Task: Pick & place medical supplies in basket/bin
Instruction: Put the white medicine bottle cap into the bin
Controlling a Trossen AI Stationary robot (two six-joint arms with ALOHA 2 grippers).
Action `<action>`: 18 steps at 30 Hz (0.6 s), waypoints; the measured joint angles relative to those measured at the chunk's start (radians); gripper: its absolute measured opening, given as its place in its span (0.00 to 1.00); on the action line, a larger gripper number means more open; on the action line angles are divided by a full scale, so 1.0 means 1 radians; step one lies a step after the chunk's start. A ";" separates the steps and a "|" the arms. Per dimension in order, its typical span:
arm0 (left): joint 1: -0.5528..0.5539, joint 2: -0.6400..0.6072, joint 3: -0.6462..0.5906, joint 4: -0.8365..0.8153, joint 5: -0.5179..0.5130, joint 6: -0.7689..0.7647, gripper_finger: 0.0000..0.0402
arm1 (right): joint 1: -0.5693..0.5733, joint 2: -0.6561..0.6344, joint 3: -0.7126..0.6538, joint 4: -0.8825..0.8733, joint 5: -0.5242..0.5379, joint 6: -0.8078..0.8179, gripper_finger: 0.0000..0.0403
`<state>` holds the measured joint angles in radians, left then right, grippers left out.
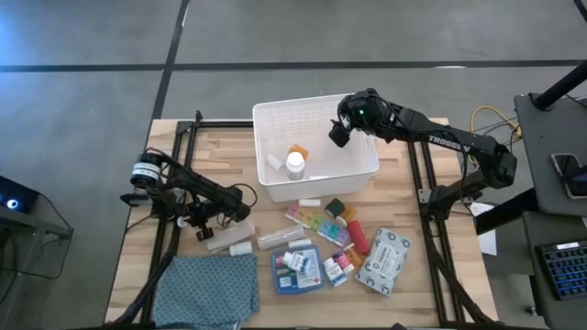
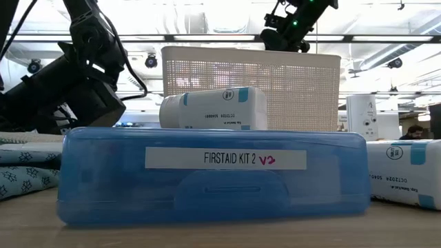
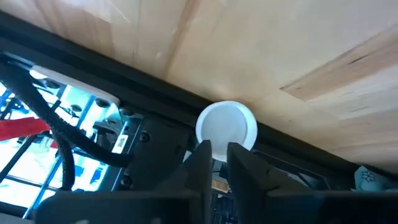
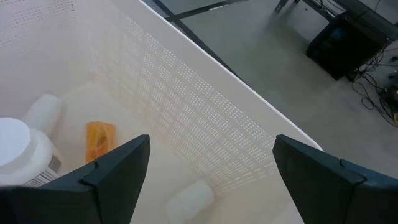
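Observation:
The white slotted bin (image 1: 316, 115) stands at the table's far middle. In it lie a white bottle (image 1: 294, 163), an orange container (image 1: 299, 149) and a small white tube (image 1: 273, 161). My right gripper (image 1: 339, 130) hangs open over the bin's right part, holding nothing (image 4: 211, 168). My left gripper (image 1: 204, 225) is low at the table's left, fingers almost together (image 3: 219, 158), with a white round bottle end (image 3: 226, 126) just past the tips. Near the front lie the pill organiser (image 1: 316, 223), the blue first-aid box (image 1: 296, 269) and the wipes pack (image 1: 383, 261). My left gripper has its fingertips (image 3: 202, 152) right at the white round bottle end (image 3: 217, 140), which is far wider than the gap between them. Whether they touch it, I cannot tell.
A teal patterned cloth (image 1: 206, 289) lies at the near left corner. Clear tubes (image 1: 234, 240) rest beside the left gripper. Red and pink containers (image 1: 356, 238) sit between the organiser and the wipes pack. Black frame rails (image 1: 417, 170) run along both table sides.

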<state>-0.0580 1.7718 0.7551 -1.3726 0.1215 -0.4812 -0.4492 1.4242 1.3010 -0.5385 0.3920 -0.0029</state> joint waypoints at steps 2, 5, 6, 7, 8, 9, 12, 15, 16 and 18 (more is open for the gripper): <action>0.000 0.000 0.002 0.007 0.000 0.001 0.13 | 0.000 0.000 0.000 0.000 0.000 0.000 0.82; 0.000 0.000 0.006 0.011 0.000 0.011 0.22 | -0.001 0.000 0.000 0.000 0.000 0.000 0.82; 0.000 0.000 0.007 0.011 -0.001 0.012 0.25 | -0.001 0.000 0.000 0.000 0.000 0.000 0.82; 0.000 0.000 0.008 0.012 -0.001 0.012 0.27 | -0.002 0.000 0.000 0.000 0.000 0.001 0.82; 0.000 0.002 0.009 0.013 -0.001 0.013 0.29 | -0.003 0.000 0.000 0.000 0.000 0.001 0.82; 0.000 0.007 0.010 0.013 -0.001 0.013 0.30 | -0.003 0.000 0.000 0.000 0.000 0.001 0.82; 0.002 0.028 0.010 0.012 0.002 0.025 0.32 | -0.003 0.000 -0.001 0.008 0.000 0.002 0.82; 0.002 0.064 0.013 0.003 0.029 0.028 0.32 | -0.003 0.000 -0.002 0.020 -0.001 0.004 0.82; 0.002 0.076 0.013 -0.004 0.042 0.028 0.32 | -0.003 0.000 -0.002 0.022 -0.001 0.005 0.82; 0.002 0.098 0.013 -0.004 0.068 0.036 0.32 | -0.003 0.000 -0.002 0.022 -0.001 0.010 0.82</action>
<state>-0.0563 1.8700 0.7685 -1.3767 0.1896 -0.4452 -0.4526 1.4246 1.2991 -0.5163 0.3912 0.0074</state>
